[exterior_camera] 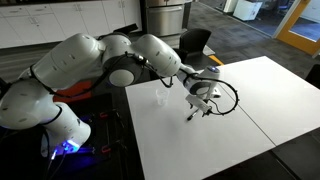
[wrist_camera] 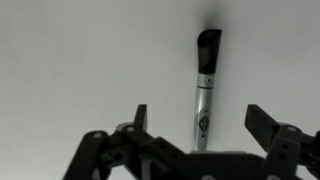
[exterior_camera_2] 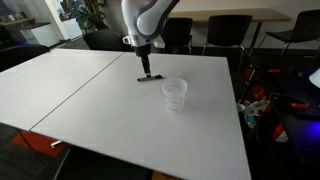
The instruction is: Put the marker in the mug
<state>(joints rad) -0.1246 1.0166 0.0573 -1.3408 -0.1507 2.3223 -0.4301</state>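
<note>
1. Hand (wrist_camera: 200, 118): lowered close over the white counter (exterior_camera_2: 90, 95), fingers (wrist_camera: 262, 122) spread wide, gripping nothing.
2. Marker (wrist_camera: 205, 85): lying flat on the counter. In the wrist view, black cap at the far end, paler barrel running back towards the camera.
3. Placement of marker: in the gap between the two fingers, roughly central, bare counter showing on either side; apart from both fingers.
4. Mug (exterior_camera_2: 175, 95): clear, upright, standing on the counter. In an exterior view, to the right of the hand and nearer the camera; near the marker but apart from it.
5. Same mug (exterior_camera: 160, 97) noted in an exterior view, there to the left of the hand, not touching it.
6. Arm (exterior_camera: 90, 65): white, reaching in from the left over the counter's edge.
7. Dark chairs (exterior_camera_2: 215, 32): ranged along the far side of the counter.
</note>
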